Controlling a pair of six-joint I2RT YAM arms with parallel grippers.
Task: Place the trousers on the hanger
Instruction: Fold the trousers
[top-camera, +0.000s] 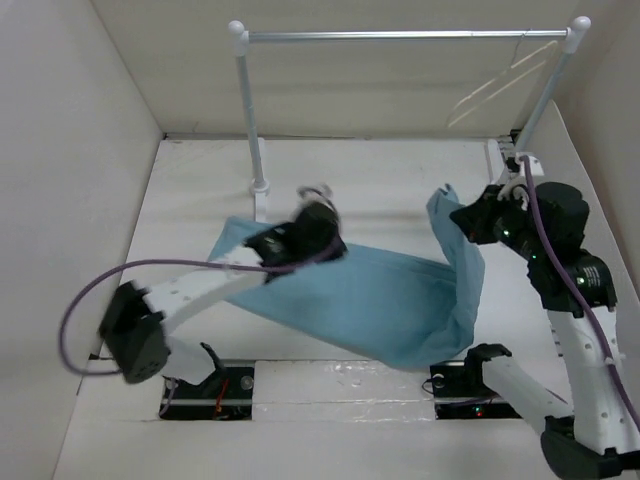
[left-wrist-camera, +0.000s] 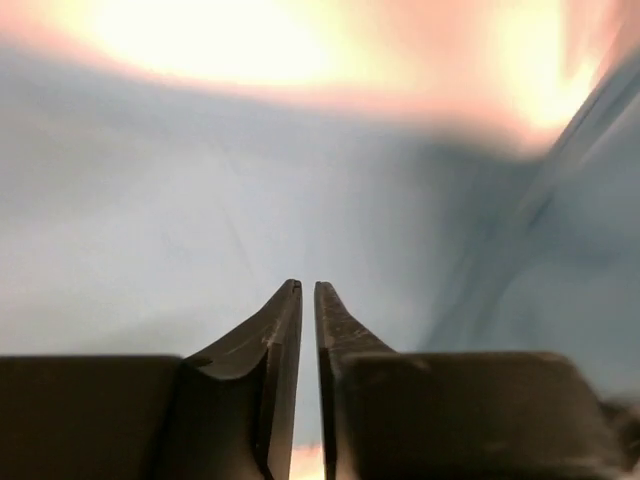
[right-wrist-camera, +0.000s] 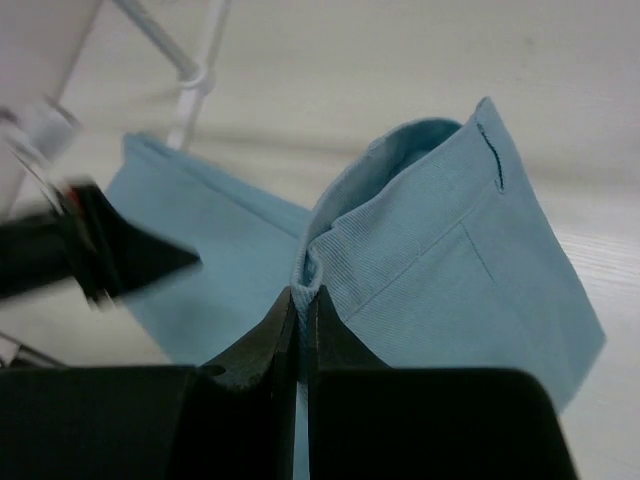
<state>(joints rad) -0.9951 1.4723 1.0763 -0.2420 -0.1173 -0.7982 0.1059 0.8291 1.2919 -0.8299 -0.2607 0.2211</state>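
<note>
Right end effector (top-camera: 456, 214) clamped on the raised edge of the trousers (top-camera: 370, 300). Hanger (top-camera: 497, 88) hangs beyond it at far right, so right arm is nearer. Left end effector (left-wrist-camera: 308, 292) slightly open over the trousers, which lie crosswise on the counter (top-camera: 380, 170).

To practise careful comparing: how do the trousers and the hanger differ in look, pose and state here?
The trousers are broad, blue and mostly spread on the table. The hanger is thin, pale and hangs from the rail. The right gripper pinches a raised edge of the trousers; nothing touches the hanger.

Lt-blue trousers (top-camera: 380, 300), cream-wht hanger (top-camera: 497, 82), silver rail (top-camera: 400, 35).
</note>
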